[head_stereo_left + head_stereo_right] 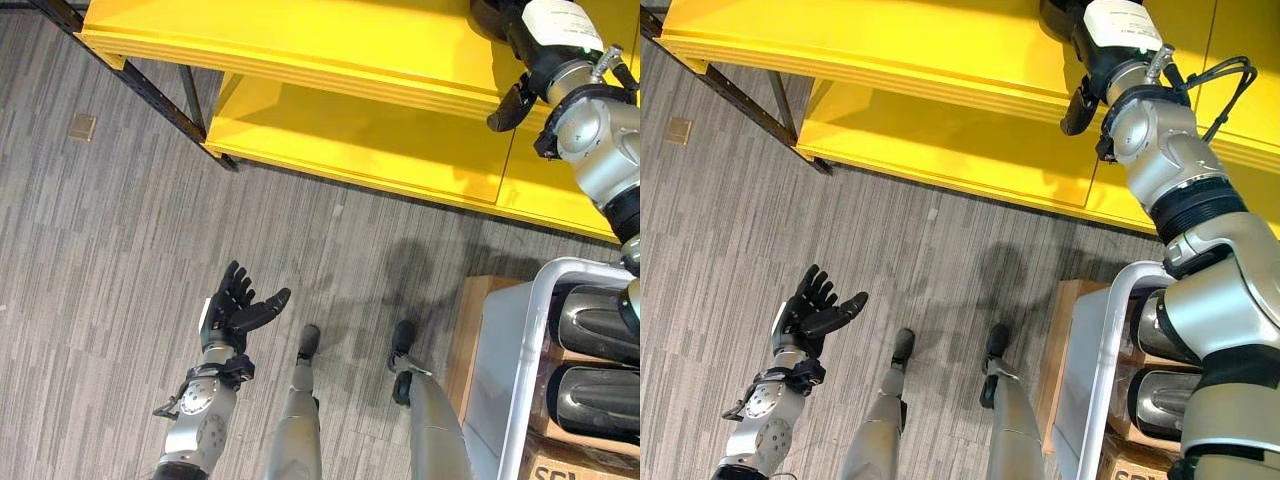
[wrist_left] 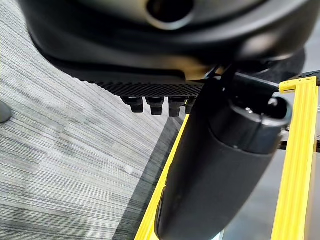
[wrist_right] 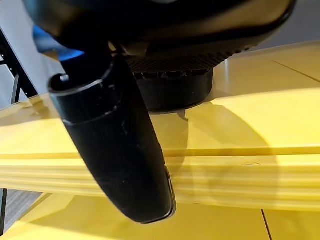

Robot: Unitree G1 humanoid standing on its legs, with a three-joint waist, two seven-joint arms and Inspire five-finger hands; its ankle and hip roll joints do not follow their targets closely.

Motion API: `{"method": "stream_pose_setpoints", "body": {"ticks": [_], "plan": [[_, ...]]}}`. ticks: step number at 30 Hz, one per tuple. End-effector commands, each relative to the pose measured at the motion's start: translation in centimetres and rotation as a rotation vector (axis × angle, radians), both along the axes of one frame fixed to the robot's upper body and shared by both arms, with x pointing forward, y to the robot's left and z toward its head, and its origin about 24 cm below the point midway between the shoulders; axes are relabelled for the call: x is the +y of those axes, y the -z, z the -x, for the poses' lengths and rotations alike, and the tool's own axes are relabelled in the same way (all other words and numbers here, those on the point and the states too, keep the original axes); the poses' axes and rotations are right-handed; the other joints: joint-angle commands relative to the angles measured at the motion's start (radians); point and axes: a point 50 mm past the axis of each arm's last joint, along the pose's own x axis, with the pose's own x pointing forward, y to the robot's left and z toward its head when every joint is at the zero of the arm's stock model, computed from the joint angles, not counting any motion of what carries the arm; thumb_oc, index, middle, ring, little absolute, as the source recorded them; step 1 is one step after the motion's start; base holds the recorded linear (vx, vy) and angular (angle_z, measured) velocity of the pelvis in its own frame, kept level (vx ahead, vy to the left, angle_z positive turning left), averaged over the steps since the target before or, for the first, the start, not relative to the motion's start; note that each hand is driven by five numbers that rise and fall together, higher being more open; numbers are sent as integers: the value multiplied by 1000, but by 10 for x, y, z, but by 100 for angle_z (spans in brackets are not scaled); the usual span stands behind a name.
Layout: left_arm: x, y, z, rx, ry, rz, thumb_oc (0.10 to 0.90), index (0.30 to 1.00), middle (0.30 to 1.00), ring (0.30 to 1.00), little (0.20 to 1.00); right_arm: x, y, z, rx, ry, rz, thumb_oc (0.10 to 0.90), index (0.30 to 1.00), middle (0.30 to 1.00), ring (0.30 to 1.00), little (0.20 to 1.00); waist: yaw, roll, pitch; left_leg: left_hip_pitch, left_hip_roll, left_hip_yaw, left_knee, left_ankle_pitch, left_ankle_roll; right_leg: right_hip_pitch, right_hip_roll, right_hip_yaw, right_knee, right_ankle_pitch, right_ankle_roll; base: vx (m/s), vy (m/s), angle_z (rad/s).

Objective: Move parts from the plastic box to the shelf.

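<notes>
My right hand [image 1: 1080, 30] is up at the top level of the yellow shelf [image 1: 330, 40]. In the right wrist view its fingertips [image 3: 170, 75] sit over a dark round part [image 3: 175, 95] that stands on the shelf board. The thumb [image 3: 115, 145] juts out straight, clear of the part. The white plastic box [image 1: 530, 330] stands at the lower right and holds two dark shiny cylinder parts [image 1: 600, 320]. My left hand [image 1: 235, 305] hangs over the floor at the lower left, open and empty.
The shelf has a lower yellow level [image 1: 350, 140] and a dark slanted frame leg [image 1: 150, 85] at the left. A brown cardboard box [image 1: 465, 340] lies beside the plastic box. A small tan square [image 1: 82, 126] is set in the grey carpet.
</notes>
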Motion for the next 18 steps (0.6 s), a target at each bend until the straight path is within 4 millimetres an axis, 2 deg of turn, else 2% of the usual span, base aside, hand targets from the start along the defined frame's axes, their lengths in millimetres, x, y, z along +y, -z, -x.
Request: {"method": "stream_pose_setpoints", "body": {"ticks": [1, 9, 13, 18], "plan": [[6, -42, -6, -206, 34, -63, 900, 1000, 1000, 1000, 1000, -7, -54, 14, -169, 49, 5, 900, 1000, 1000, 1000, 1000, 25, 13, -20, 196, 114, 16, -15, 143, -32, 14, -77, 80, -76, 63, 154, 0, 0, 0], [5, -41, -6, -203, 35, -63, 900, 1000, 1000, 1000, 1000, -7, -54, 14, -168, 46, 10, 900, 1000, 1000, 1000, 1000, 21, 13, -19, 198, 113, 16, -15, 142, -31, 8, -78, 85, -69, 61, 153, 0, 0, 0], [5, -39, -7, -193, 37, -67, 900, 1000, 1000, 1000, 1000, -3, -49, 13, -154, 26, 13, 900, 1000, 1000, 1000, 1000, 14, 10, -17, 209, 112, 19, -15, 135, -27, 19, -79, 84, -71, 60, 153, 0, 0, 0], [7, -39, -8, -184, 44, -78, 900, 1000, 1000, 1000, 1000, -4, -39, 14, -129, 13, 33, 900, 1000, 1000, 1000, 1000, 5, -7, -23, 246, 108, 20, -15, 106, -19, 62, -87, 76, -73, 58, 157, 2, -1, 3]]}}
